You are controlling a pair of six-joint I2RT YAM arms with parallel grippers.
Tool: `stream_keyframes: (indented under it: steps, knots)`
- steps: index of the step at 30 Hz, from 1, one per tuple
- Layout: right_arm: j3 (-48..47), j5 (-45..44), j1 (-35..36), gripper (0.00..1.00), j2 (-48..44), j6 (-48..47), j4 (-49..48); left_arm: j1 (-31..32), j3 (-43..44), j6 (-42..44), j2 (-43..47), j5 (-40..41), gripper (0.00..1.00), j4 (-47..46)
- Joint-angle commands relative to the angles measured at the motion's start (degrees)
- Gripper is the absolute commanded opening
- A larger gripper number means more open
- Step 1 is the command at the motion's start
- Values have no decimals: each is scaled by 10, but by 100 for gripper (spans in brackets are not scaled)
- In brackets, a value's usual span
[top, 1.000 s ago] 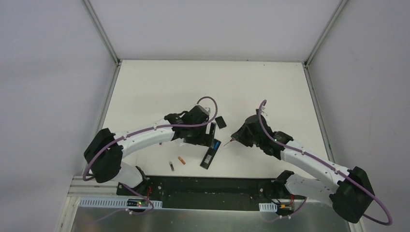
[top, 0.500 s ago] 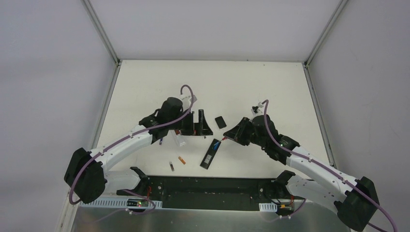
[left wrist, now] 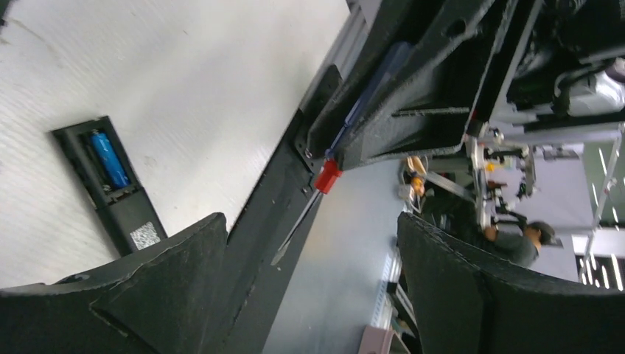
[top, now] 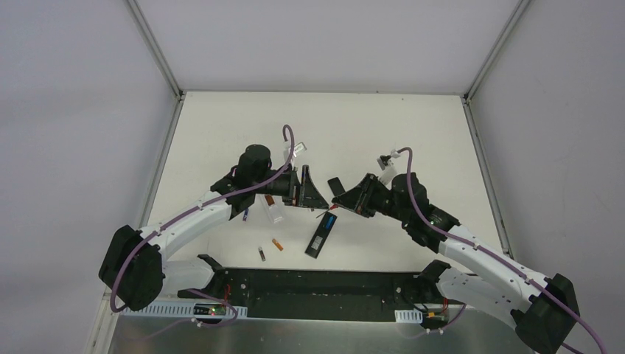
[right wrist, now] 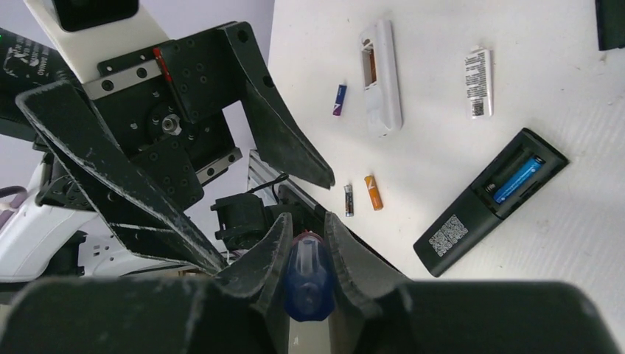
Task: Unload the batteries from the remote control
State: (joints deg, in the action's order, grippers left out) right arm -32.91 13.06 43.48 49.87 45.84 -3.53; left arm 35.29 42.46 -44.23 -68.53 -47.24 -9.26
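The black remote control lies face down with its compartment uncovered, and one blue battery sits inside it. The same remote and its blue cell show in the right wrist view. It also shows in the left wrist view. Loose batteries lie on the table: an orange one, a dark one and a small blue one. My left gripper hangs open and empty above the table, left of the remote. My right gripper is shut on a blue-handled screwdriver whose tip points toward the remote's top end.
A white remote lies face down with its compartment uncovered, left of the black one. A white cover and a black cover lie loose nearby. The two grippers face each other closely. The arm bases and a black rail line the near edge.
My left arm has lifted off the black remote, its open gripper now turned toward the right one. My right arm has moved left with the screwdriver, over the remote's top end.
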Motion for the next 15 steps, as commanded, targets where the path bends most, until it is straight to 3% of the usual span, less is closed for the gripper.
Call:
stream_keyframes:
  steps: [1, 6, 10, 15]
  knots:
    - [-13, 31, -2, 0, -12, 2, -63, 2, -4, 11, 0, -84, 83, -38]
    - [7, 61, -5, 0, -22, 2, -125, 2, 4, 23, -10, -126, 72, -33]
    - [30, 80, -7, 0, -26, 0, -187, 2, 10, 15, -21, -161, 56, -52]
    - [32, 111, -8, 0, -14, -18, -195, 2, 12, 1, -18, -176, 41, -80]
